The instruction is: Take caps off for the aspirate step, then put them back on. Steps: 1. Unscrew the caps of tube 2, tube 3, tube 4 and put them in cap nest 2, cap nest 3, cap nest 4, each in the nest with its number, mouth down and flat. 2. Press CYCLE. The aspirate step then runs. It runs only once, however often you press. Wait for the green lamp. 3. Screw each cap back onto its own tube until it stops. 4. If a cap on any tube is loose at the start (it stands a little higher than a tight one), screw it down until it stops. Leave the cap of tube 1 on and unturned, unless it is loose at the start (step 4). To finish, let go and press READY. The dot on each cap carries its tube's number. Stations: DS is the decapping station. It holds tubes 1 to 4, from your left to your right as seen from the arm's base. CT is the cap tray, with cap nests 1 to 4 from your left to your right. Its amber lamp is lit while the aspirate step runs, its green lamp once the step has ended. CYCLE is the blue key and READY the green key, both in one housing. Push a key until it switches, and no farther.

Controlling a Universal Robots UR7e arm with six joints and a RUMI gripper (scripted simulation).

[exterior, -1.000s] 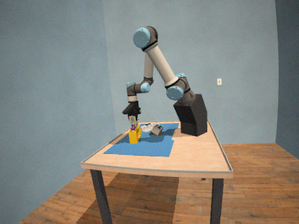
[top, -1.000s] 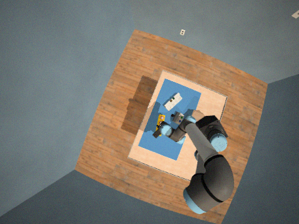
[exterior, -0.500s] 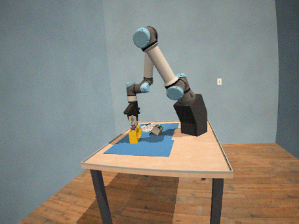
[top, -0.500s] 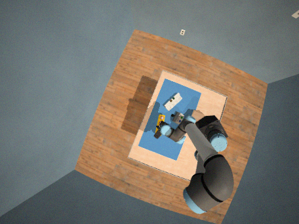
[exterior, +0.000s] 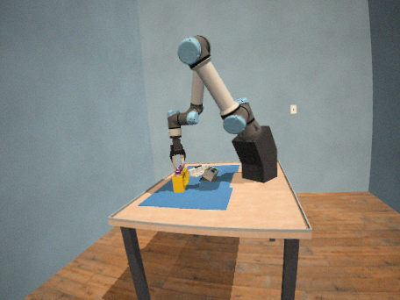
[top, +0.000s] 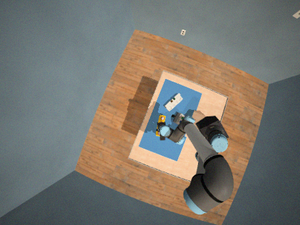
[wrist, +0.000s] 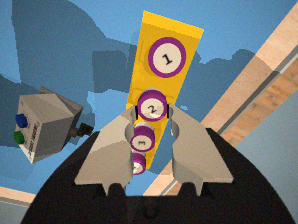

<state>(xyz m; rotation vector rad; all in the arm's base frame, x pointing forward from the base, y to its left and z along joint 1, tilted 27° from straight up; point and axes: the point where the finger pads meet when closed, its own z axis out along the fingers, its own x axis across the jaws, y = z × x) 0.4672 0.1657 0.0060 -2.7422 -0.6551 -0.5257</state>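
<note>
On the purple-rimmed caps along the yellow block, the wrist view shows a "1" on the far cap (wrist: 167, 57); a "2" on the next cap (wrist: 152, 106); a "3" on the third cap (wrist: 142, 140); the fourth cap's (wrist: 137, 164) mark is partly hidden; lettering on the grey housing (wrist: 46, 127) is too small to read.

Item: one gripper (top: 161, 125) (exterior: 178, 168) (wrist: 152, 105), mine, turned about its upright axis. Exterior view: black body formerly broad, later narrower; my two pale fingers (exterior: 175, 162), formerly overlapping, later seen side by side. Top view: my gripper's dark outer end formerly jutted down and left of the wrist's blue cover (top: 165, 131), later swung round to nearly straight below it.
</note>
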